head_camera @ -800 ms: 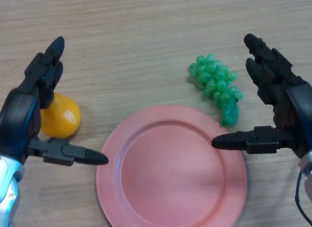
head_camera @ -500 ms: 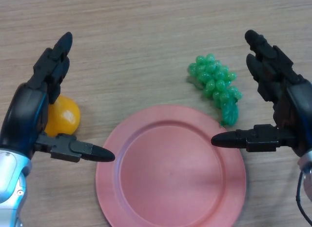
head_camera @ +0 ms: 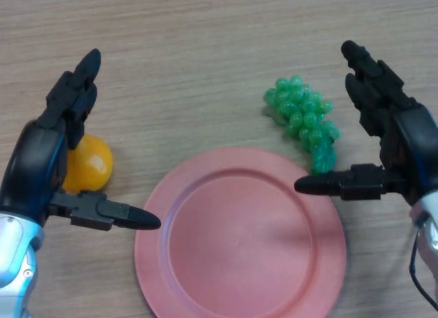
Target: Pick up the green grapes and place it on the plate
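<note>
A bunch of green grapes (head_camera: 304, 120) lies on the wooden table just beyond the upper right rim of a pink plate (head_camera: 239, 234). The plate holds nothing. My right hand (head_camera: 400, 150) hovers to the right of the grapes, open, with fingers pointing away and the thumb stretched left over the plate's right rim. It does not touch the grapes. My left hand (head_camera: 48, 164) is open at the left, its thumb pointing toward the plate's left rim.
An orange fruit (head_camera: 89, 163) lies on the table left of the plate, partly hidden behind my left hand. The wooden table (head_camera: 205, 51) stretches away beyond the objects.
My left hand has moved a little right and forward, toward the plate. My right hand has shifted slightly up and left, nearer the grapes. The grapes and plate have not moved.
</note>
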Controlling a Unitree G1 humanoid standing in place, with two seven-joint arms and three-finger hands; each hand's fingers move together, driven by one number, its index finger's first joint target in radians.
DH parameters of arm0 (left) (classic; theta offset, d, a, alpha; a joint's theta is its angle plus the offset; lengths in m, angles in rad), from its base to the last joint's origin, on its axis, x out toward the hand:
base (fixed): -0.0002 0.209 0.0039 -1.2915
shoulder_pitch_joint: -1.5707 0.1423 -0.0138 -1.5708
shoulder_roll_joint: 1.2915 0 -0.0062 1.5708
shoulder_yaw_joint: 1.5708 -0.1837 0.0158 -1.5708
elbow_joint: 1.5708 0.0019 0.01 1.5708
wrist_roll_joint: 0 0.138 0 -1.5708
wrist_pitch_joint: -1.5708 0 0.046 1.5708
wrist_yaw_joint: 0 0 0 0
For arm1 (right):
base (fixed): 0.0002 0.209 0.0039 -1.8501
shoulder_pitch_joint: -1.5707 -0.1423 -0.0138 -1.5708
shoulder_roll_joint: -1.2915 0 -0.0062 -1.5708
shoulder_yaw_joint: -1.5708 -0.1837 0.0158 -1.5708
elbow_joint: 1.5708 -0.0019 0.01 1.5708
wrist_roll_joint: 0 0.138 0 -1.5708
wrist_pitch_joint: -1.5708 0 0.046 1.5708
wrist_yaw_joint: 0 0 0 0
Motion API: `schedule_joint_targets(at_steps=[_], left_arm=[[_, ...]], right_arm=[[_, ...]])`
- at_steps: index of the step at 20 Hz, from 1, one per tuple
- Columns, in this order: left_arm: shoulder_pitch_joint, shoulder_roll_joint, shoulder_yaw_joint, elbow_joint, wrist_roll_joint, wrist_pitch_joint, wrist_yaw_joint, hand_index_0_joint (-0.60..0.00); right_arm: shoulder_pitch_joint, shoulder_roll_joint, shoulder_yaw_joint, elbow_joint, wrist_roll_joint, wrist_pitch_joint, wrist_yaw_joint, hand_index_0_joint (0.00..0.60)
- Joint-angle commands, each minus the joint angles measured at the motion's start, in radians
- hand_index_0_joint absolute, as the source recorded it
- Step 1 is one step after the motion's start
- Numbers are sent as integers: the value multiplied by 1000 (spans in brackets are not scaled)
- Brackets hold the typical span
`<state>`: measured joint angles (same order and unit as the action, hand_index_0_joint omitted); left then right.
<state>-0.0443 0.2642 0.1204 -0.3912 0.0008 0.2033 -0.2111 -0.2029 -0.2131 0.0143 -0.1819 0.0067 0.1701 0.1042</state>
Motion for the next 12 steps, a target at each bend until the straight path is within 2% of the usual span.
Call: schedule_joint_targets(at_steps=[1,6,9,12], left_arm=[[-11,21,50,-71,-41,-148,31,0],[-9,22,55,-88,-45,-121,30,0],[-11,29,74,-103,-63,-102,21,0],[-4,34,87,-110,-68,-87,15,0]], right_arm=[[-107,2,-12,30,-9,-181,-67,0],[-218,15,2,259,-118,-281,-138,0],[-300,7,1,481,-249,-414,-240,0],[-349,5,4,602,-315,-459,-301,0]])
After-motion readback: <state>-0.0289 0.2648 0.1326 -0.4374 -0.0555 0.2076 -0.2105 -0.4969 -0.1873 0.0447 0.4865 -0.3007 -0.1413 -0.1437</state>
